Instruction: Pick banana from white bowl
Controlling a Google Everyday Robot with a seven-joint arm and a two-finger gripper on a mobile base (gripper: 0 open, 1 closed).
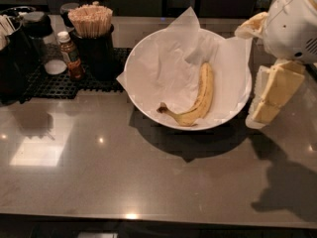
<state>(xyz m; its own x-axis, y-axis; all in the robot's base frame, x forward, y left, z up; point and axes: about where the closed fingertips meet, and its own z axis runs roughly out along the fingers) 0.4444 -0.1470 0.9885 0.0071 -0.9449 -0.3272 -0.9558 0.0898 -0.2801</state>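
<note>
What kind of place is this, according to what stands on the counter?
Probably a café or office snack counter: a holder of wooden stir sticks, a small sauce bottle on a black mat, and a banana in a white bowl. The gripper hangs beside the bowl, at the picture's right.

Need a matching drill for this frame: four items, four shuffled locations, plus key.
Items:
1. banana
2. gripper
3. brown bottle
4. wooden stirrers

Locations:
A. bunched upright in a black cup
B. just outside the white bowl, on its right
C. lying on the paper inside the white bowl
D. standing directly on the black mat

Pairs: 1-C, 2-B, 3-D, 4-A
</note>
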